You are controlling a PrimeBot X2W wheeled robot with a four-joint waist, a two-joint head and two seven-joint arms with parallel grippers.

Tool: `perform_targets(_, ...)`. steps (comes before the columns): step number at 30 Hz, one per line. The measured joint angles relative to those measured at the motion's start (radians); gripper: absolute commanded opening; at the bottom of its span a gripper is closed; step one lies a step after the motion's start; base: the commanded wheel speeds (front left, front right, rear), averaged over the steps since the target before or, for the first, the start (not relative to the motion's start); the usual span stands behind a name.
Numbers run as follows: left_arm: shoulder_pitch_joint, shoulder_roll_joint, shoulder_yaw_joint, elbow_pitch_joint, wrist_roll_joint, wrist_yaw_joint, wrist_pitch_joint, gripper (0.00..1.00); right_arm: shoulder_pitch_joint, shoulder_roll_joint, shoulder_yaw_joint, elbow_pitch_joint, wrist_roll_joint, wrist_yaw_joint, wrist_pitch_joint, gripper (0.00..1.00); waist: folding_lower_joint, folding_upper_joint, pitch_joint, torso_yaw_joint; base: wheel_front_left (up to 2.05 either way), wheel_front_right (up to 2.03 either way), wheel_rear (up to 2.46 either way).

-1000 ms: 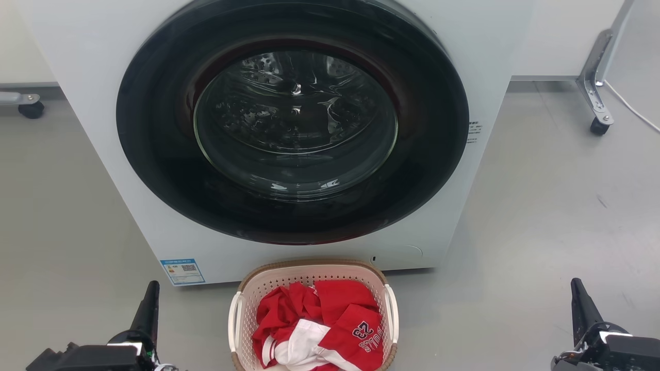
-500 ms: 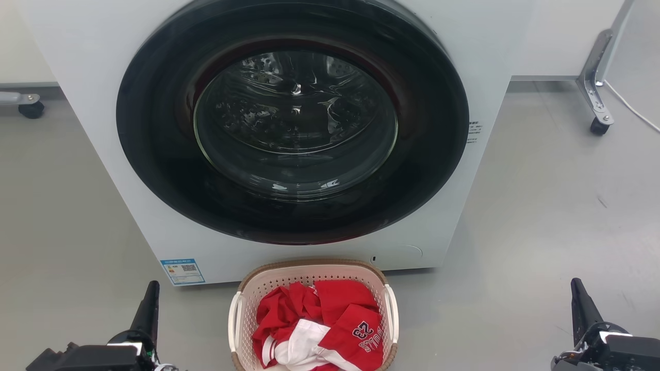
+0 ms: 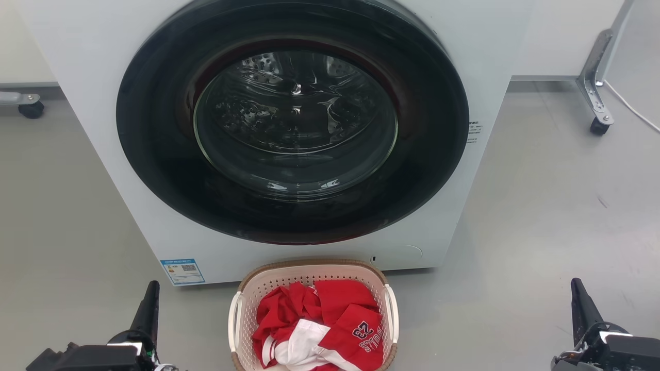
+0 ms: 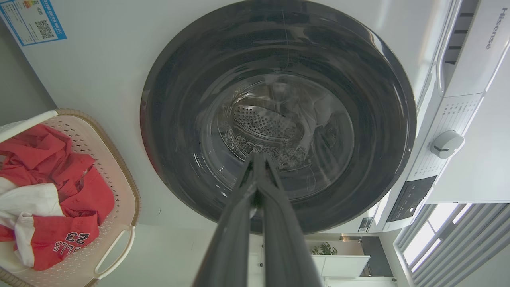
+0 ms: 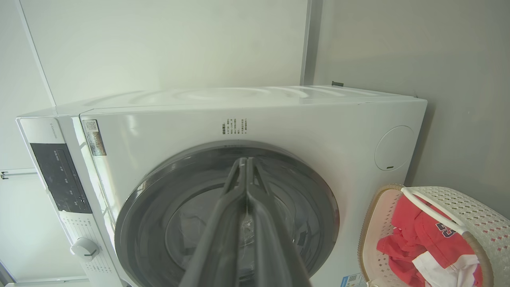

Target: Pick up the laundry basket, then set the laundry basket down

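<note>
The cream laundry basket with a brown woven rim and white side handles stands on the grey floor right in front of the washing machine, holding red and white clothes. It also appears at the left edge of the left wrist view and at the lower right of the right wrist view. My left gripper is shut, well to the left of the basket and apart from it. My right gripper is shut, far to the basket's right. Both wrist views show the fingers pressed together with nothing between them.
A white front-loading washing machine with a large dark round door rises directly behind the basket. A metal frame leg on a caster stands at the back right, another caster at the back left.
</note>
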Motion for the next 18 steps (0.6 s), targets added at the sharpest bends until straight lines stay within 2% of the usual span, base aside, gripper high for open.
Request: perform_targets(18,0.0,0.0,0.0,0.0,0.0,0.0,0.0,0.0,0.0,0.0,0.0,0.0,0.0,0.0,0.0,0.0,0.0,0.0,0.0,0.0,0.0,0.0,0.0)
